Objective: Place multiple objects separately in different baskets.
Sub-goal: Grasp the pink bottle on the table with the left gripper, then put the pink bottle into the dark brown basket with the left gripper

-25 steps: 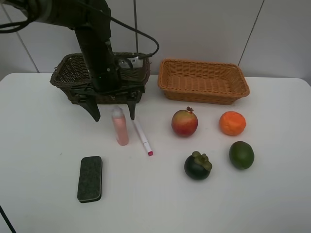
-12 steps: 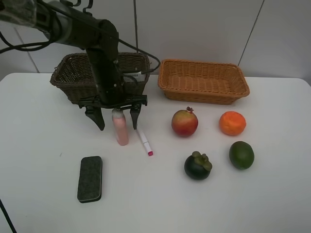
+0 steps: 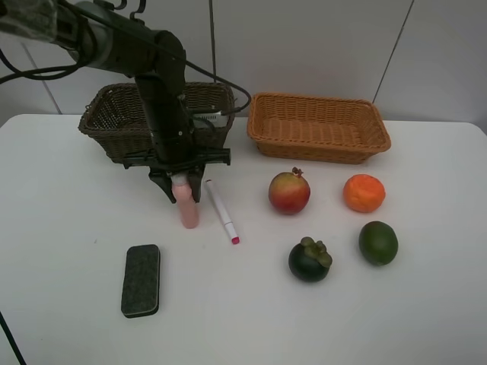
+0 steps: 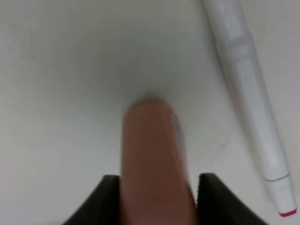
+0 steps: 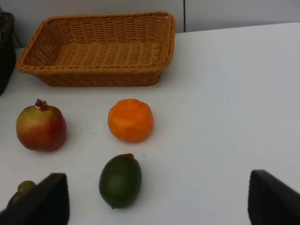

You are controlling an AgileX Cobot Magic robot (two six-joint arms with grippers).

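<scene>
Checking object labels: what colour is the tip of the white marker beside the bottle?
Pink; the marker tip shows best in the left wrist view.

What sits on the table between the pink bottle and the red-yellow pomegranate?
A slim white marker with a pink tip lies between the pink plastic bottle and the round red-yellow pomegranate, clearest in the exterior high view.

Black arm (image 3: pixel 161 106), looping cables (image 3: pixel 248 79), dark end effector (image 3: pixel 183 194)
</scene>
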